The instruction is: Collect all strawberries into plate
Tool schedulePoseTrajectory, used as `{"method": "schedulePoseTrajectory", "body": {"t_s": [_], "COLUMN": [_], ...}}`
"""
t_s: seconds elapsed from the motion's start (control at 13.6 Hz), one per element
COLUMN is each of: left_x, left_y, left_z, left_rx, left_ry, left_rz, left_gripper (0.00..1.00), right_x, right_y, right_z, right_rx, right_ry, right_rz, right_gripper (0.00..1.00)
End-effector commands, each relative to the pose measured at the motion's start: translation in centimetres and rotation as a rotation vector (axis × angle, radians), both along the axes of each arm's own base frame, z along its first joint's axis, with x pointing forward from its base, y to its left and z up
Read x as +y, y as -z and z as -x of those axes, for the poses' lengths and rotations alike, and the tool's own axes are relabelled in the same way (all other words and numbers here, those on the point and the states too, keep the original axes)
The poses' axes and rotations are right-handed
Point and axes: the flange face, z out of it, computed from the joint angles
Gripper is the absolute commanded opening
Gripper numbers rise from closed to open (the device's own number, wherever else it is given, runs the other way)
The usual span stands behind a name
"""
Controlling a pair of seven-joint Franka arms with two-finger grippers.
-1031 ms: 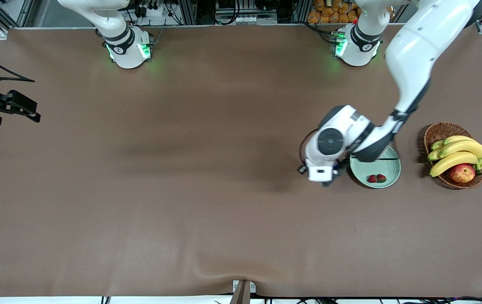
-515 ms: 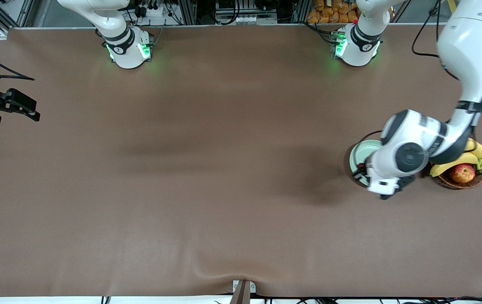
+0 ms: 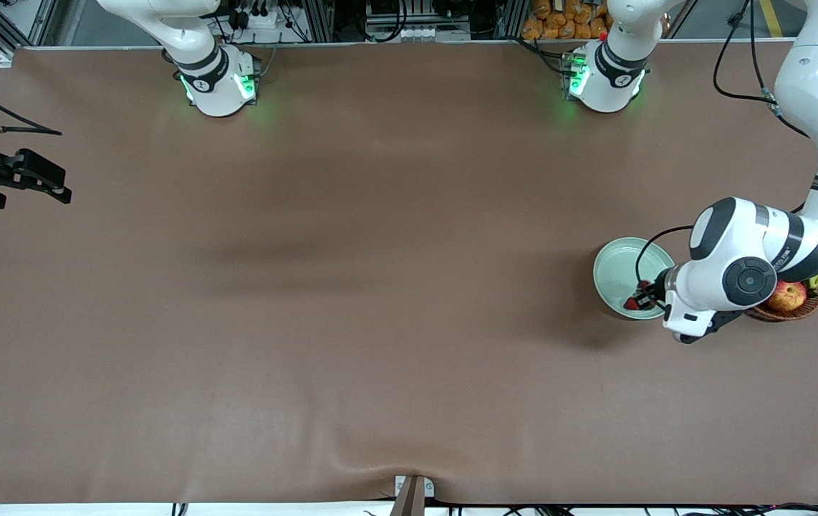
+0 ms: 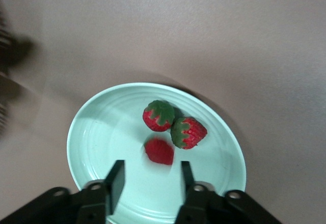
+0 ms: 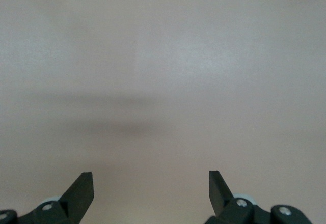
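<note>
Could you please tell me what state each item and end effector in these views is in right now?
Strawberries: three, all on the plate; one blurred, just released.
Plate: upright on the table beside the basket.
Left end effector: open, over the plate, empty.
Right end effector: open, empty, waiting at the right arm's end.
Basket: holds an apple, mostly hidden by the left arm.

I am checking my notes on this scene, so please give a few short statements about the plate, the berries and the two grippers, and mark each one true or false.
1. Three strawberries are at the plate. True; the third is blurred, just ahead of the fingertips.
2. The left gripper is clamped on a strawberry. False: its fingers stand apart with nothing between them.
3. The right gripper is over the plate. False: it waits open over bare table at the right arm's end.
4. A basket with an apple stands beside the plate. True.
5. One strawberry lies on the table outside the plate. False: none shows there.
</note>
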Motion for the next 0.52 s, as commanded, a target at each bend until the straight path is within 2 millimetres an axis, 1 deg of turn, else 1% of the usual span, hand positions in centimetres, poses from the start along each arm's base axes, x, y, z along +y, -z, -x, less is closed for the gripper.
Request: {"method": "schedulePoseTrajectory", "body": {"t_s": [0.0, 0.15, 0.22, 0.29, 0.44], "left_x": [0.6, 0.9, 0.5, 0.4, 0.5], "left_y": [-3.7, -6.9, -9.4, -11.7, -16.6], "left_z": [-0.4, -0.4, -0.5, -0.8, -1.5], "left_rx": [-0.047, -0.07, -0.086, -0.096, -0.086], "left_ry": [0.038, 0.049, 0.09, 0.106, 0.123], "left_rz": [-0.025, -0.062, -0.076, -0.072, -0.035], "left_gripper": [1.0, 1.0, 1.0, 1.0, 1.0], "right_x": [-1.0, -1.5, -1.5, -1.4, -1.5], "right_y": [-0.3, -0.4, -0.2, 0.1, 0.1], "right_z": [0.1, 0.0, -0.1, -0.3, -0.3], "right_rx": [-0.002, -0.011, -0.009, -0.002, -0.002], "right_ry": [0.025, 0.038, 0.04, 0.04, 0.043], "right_rz": [0.008, 0.008, 0.005, 0.005, 0.004], "right_gripper": [1.0, 1.0, 1.0, 1.0, 1.0]}}
